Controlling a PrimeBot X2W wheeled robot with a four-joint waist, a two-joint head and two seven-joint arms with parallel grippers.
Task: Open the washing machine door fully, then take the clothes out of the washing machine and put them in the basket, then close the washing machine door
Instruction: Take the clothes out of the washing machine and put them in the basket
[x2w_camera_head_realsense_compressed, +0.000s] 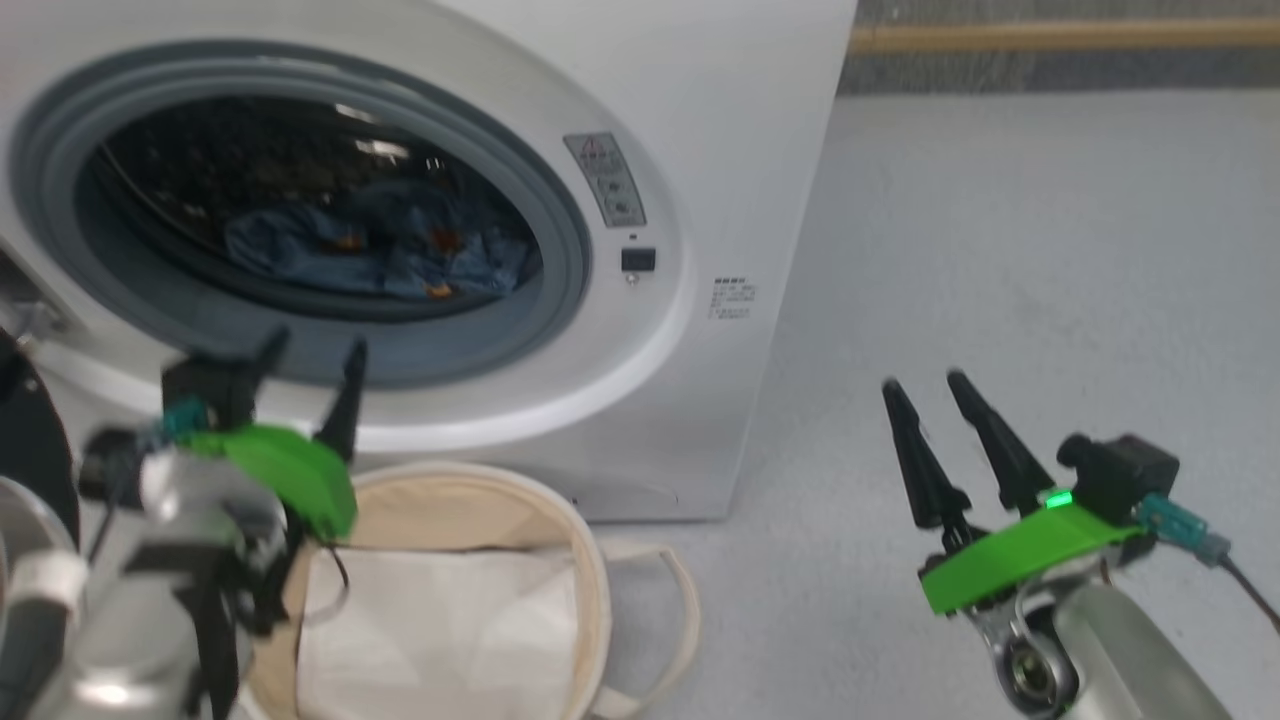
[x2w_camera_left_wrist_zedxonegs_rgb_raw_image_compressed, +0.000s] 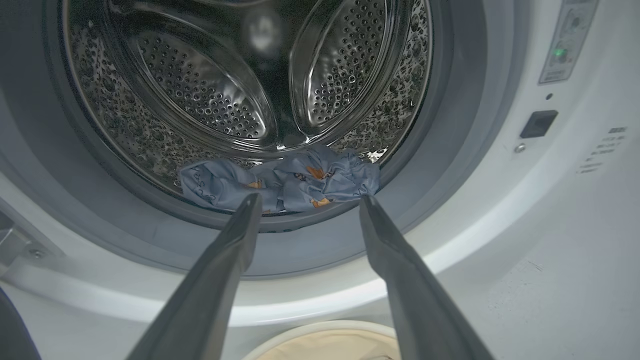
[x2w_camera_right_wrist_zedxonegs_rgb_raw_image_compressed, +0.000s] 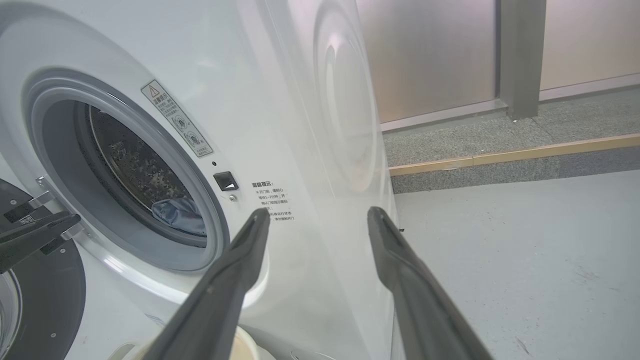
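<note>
The white washing machine (x2w_camera_head_realsense_compressed: 700, 150) stands with its drum mouth uncovered. Its door (x2w_camera_head_realsense_compressed: 30, 440) is swung out at the left edge, black rim showing, also in the right wrist view as the door (x2w_camera_right_wrist_zedxonegs_rgb_raw_image_compressed: 45, 295). The light blue clothes (x2w_camera_head_realsense_compressed: 380, 250) with orange bears lie at the drum's bottom, and the clothes (x2w_camera_left_wrist_zedxonegs_rgb_raw_image_compressed: 285, 182) sit just beyond my left gripper (x2w_camera_left_wrist_zedxonegs_rgb_raw_image_compressed: 310, 200), which is open and empty in front of the grey ring. My left gripper (x2w_camera_head_realsense_compressed: 310, 350) hangs above the cream basket (x2w_camera_head_realsense_compressed: 590, 560). Over the floor to the right, my right gripper (x2w_camera_head_realsense_compressed: 920, 385) is open and empty.
A white sheet (x2w_camera_head_realsense_compressed: 440, 630) lies inside the basket, whose loop handle (x2w_camera_head_realsense_compressed: 680, 610) sticks out to the right. Grey floor (x2w_camera_head_realsense_compressed: 1000, 250) spreads right of the machine. A wooden strip (x2w_camera_head_realsense_compressed: 1060, 35) runs along the far wall.
</note>
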